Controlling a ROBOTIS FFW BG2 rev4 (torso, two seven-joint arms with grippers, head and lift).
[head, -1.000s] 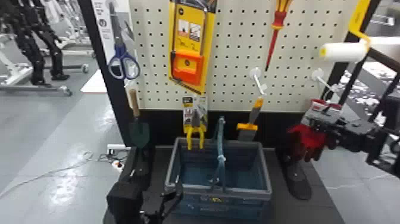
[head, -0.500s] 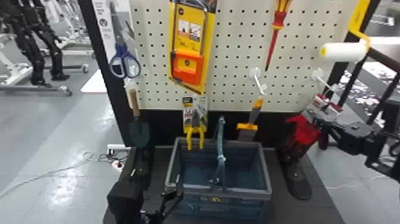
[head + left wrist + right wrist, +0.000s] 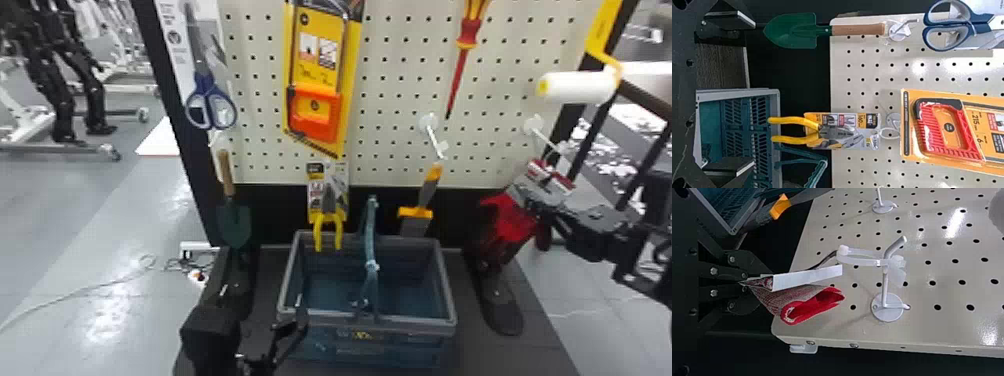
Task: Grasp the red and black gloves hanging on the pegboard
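At the white pegboard's lower right corner, the right gripper pinches between its fingers the red and black knit gloves, apparently tethered to a hook by a white tie; the left gripper idles, fingers spread.

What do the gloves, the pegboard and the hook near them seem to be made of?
Gloves: knitted fabric, matte; a fine woven grain shows on the red and grey cuff.
Pegboard: probably painted metal, smooth, slightly glossy; light glints on it.
Hook: white plastic or painted metal, I cannot tell which.
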